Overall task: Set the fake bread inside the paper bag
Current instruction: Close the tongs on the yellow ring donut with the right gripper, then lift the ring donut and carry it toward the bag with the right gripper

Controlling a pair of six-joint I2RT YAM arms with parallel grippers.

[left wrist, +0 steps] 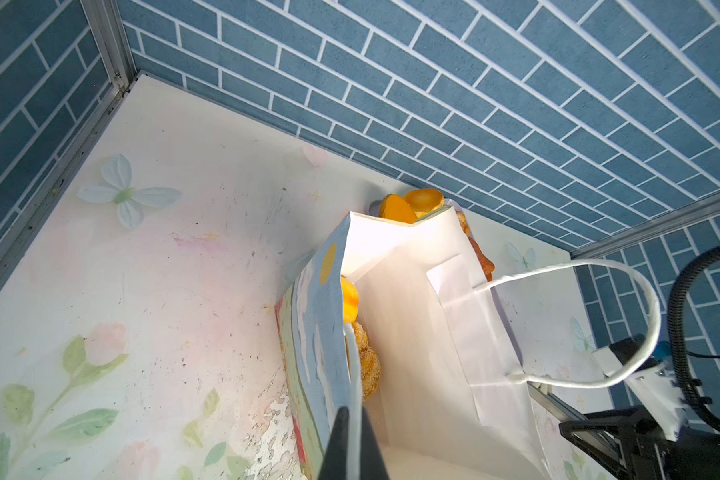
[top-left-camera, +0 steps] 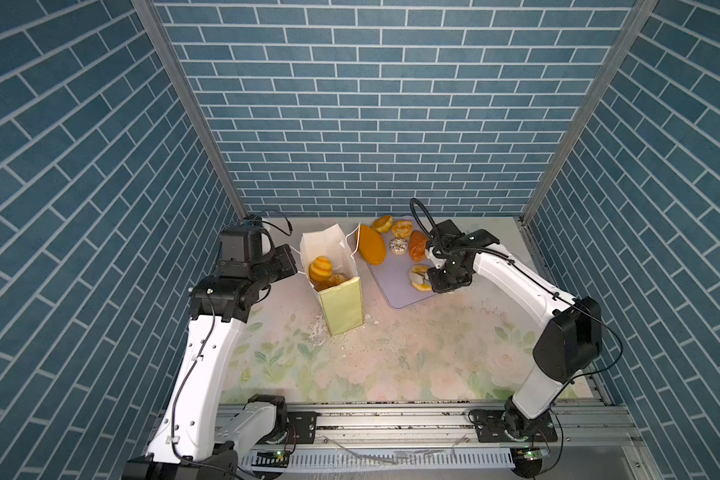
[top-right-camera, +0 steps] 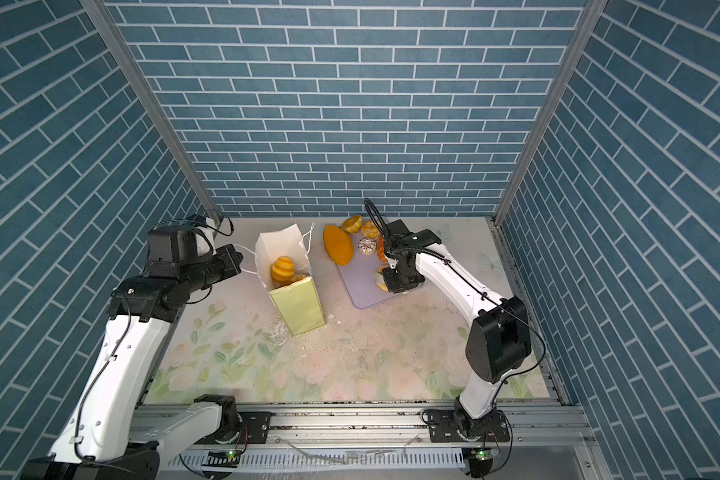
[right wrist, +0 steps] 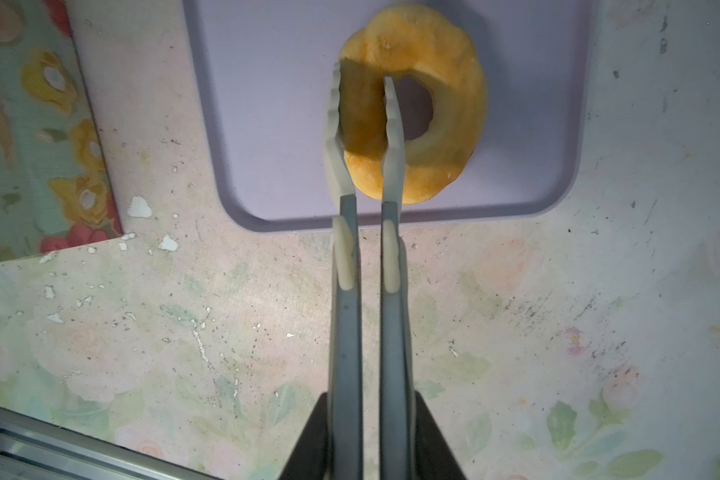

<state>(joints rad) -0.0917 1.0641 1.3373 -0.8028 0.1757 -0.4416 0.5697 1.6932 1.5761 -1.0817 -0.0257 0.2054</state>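
Left gripper [left wrist: 352,415]: we pinch the white-lined paper bag's [left wrist: 412,332] white cord handle [left wrist: 355,365] to hold its mouth open.
Right gripper [right wrist: 368,405]: we squeeze white-tipped metal tongs [right wrist: 346,332] astride the golden ring doughnut [right wrist: 449,124], at the bag's 3 o'clock.

Lies bare across the near half of the table [top-left-camera: 412,357], from bag [top-left-camera: 341,307] and tray [top-left-camera: 391,286] forward to the rail [top-left-camera: 391,415], with both arms flanking it. Narrows to a slim lane between bag and tray, hemmed at the far end by the long loaf [top-left-camera: 371,246] and the bag's loose handle [left wrist: 656,316]; crowds the tray's far end with pastries [top-left-camera: 402,228] and blocks its near right edge with the right gripper [right wrist: 366,436], tongs [right wrist: 366,291] astride the doughnut [right wrist: 445,104]. Gapes upward at the bag's mouth, part filled by a striped bun [top-left-camera: 321,269], with the left gripper [left wrist: 352,449] just beside the left face, pinching the other handle.
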